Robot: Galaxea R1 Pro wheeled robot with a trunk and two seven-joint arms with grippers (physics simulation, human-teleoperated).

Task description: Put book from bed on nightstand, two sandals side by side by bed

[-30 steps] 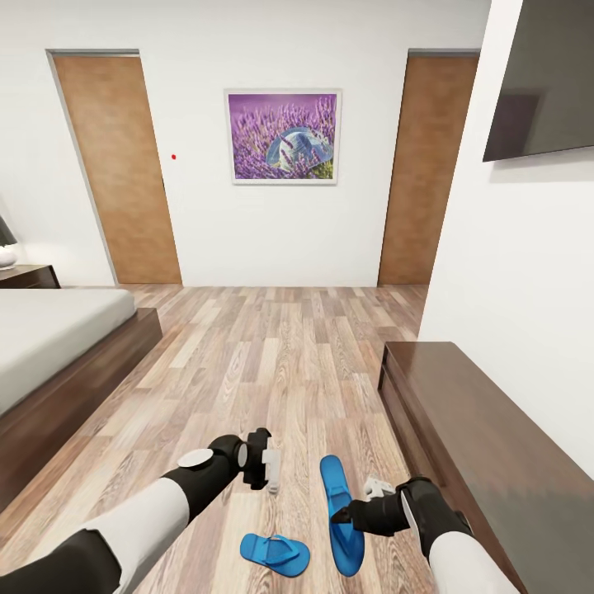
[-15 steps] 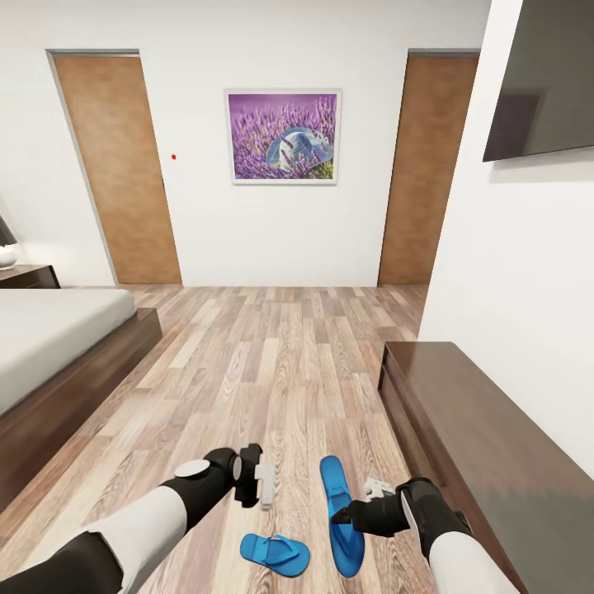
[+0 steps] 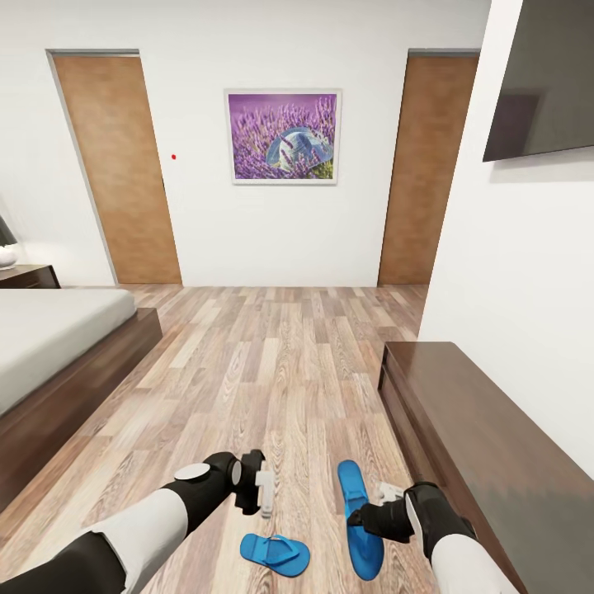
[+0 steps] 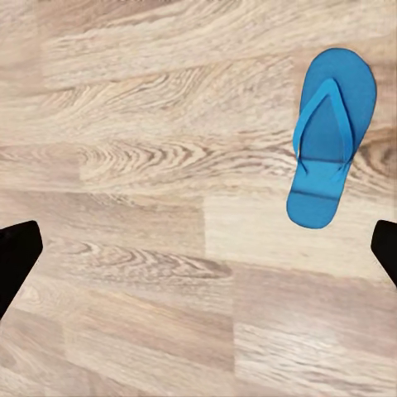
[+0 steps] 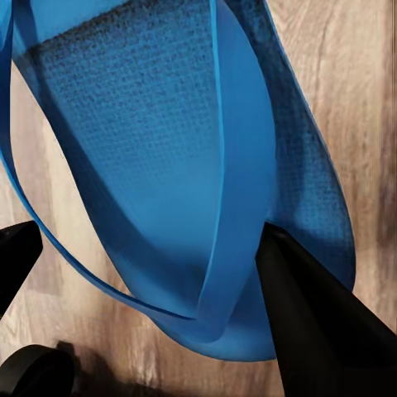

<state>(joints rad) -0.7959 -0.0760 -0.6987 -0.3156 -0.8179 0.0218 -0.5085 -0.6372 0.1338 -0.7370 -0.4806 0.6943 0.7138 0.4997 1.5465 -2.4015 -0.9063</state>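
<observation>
Pinching one blue sandal by its strap, the right end effector holds it at five o'clock above the floor; the other sandal lies at six, under the spread left end effector; light, floppy, best gripped at the strap

1. Both forearms are sheathed in white shells, with black joints at elbow and wrist.
2. The left pincer is finished in black.
3. Black fingers are carried by the right pincer.
</observation>
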